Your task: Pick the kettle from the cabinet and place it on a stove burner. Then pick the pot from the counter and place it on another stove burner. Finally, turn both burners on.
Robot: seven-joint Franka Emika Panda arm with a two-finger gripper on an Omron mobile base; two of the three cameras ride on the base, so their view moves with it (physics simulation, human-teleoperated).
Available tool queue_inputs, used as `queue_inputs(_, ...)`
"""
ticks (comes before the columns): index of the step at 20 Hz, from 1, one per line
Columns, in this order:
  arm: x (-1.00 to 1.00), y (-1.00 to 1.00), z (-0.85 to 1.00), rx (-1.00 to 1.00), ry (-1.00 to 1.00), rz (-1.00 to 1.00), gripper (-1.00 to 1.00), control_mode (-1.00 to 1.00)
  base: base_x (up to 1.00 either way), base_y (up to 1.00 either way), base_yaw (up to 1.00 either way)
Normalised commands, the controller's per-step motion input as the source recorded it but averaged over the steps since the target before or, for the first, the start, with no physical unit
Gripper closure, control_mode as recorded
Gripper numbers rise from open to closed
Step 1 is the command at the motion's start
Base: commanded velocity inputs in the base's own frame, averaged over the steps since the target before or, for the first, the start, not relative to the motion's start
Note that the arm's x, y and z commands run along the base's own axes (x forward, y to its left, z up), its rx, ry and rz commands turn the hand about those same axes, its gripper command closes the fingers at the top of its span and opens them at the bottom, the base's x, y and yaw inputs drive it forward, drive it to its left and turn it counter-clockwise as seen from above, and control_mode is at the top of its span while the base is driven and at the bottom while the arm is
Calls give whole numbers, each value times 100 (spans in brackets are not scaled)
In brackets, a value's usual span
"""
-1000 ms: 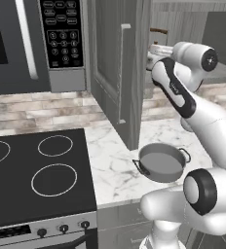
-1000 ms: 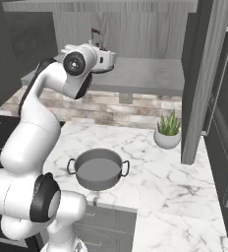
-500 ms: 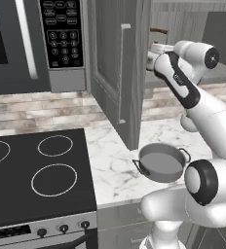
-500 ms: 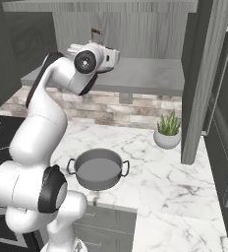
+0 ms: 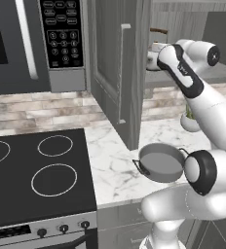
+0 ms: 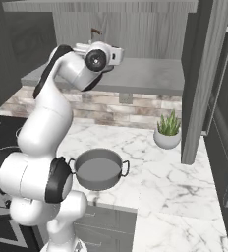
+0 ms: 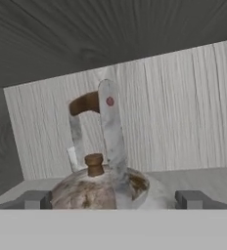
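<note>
Hand view: kettle [image 7: 98, 188] stands inside cabinet [image 7: 149, 117], between spread claw [image 7: 113, 199] fingertips

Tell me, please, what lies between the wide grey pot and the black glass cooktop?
Bare white marble counter alone lies between the wide grey pot and the black glass cooktop, per the left base view.

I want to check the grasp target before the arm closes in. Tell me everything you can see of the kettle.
The kettle is small and rounded, of mottled silver-grey metal with brownish patches. Its lid carries a brown knob, and a tall arched handle, metal at the sides and brown on top, rises above it. It stands upright on the cabinet shelf, before the pale wood-grain back wall. The gripper faces it, one fingertip on each side of its body; contact cannot be judged. In the left base view the handle top peeks above the arm.
</note>
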Motion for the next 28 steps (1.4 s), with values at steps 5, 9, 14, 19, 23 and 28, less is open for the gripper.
queue_inputs(5, 14, 0, -2, -2, 0, 5, -100, -100, 0, 0, 0)
queue_inputs(9, 14, 0, -1, -1, 0, 5, -100, -100, 0, 0, 0)
queue_inputs(14, 11, 0, 0, 0, 0, 5, 100, -100, 0, 0, 0)
queue_inputs(19, 12, 0, 0, 0, 0, 3, 100, -100, 0, 0, 0)
queue_inputs(23, 1, 0, 0, 0, 0, 1, 100, -100, 0, 0, 0)
queue_inputs(28, 0, 3, 0, 0, 0, 0, 100, -100, 0, 0, 0)
